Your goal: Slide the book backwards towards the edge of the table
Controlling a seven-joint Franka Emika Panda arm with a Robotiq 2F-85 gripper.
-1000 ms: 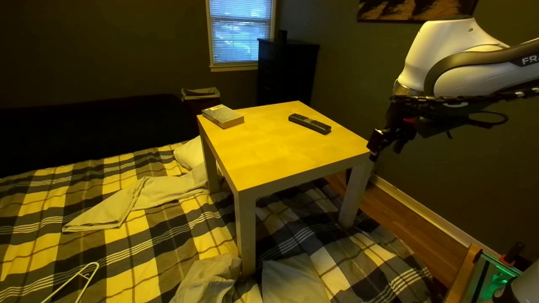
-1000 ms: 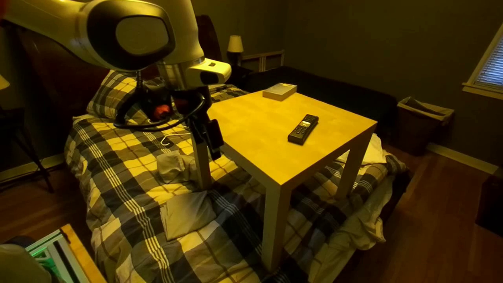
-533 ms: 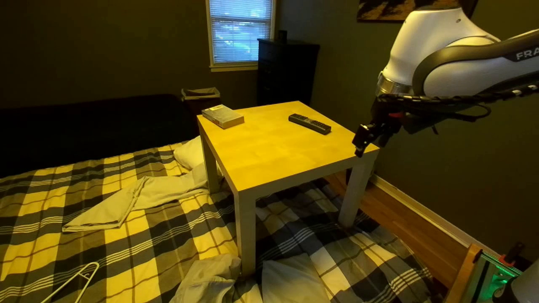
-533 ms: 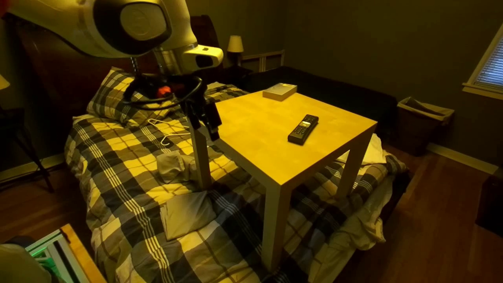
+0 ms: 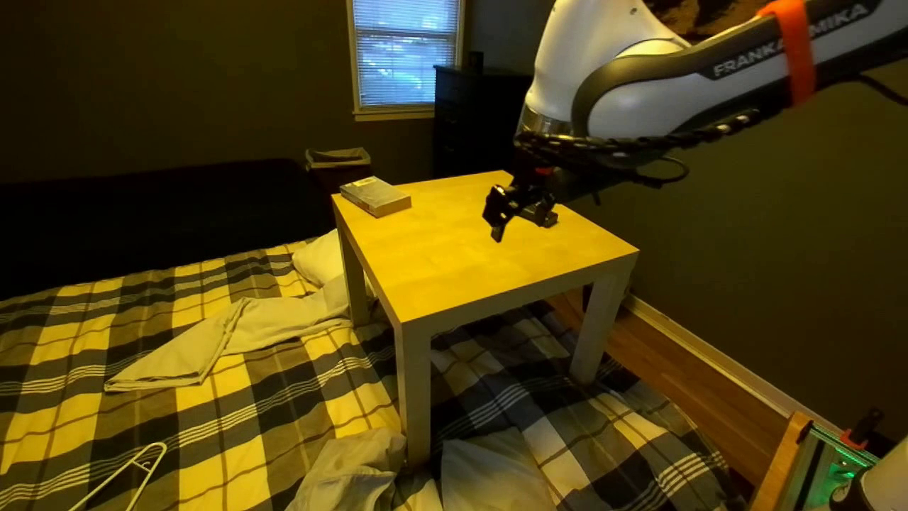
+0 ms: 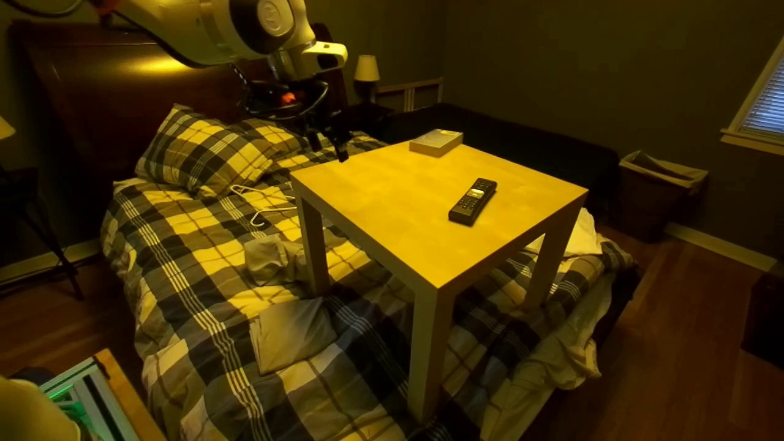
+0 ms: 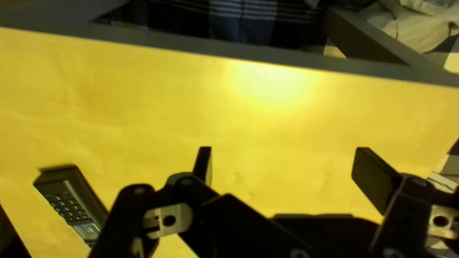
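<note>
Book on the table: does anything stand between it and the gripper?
Nothing visible does. In both exterior views, no object shows between the open gripper and the book; the remote lies on the table, off that line.

In an exterior view, grey lettering on the arm [image 5: 638, 106] read "FRANKA", then "MIKA"; an orange band [image 5: 794, 53] crossed between the two. Markings on the remote [image 7: 73, 206] were blurred past reading. Pale patch [image 5: 368, 182] on the book [image 5: 381, 196]: too small to read.
</note>
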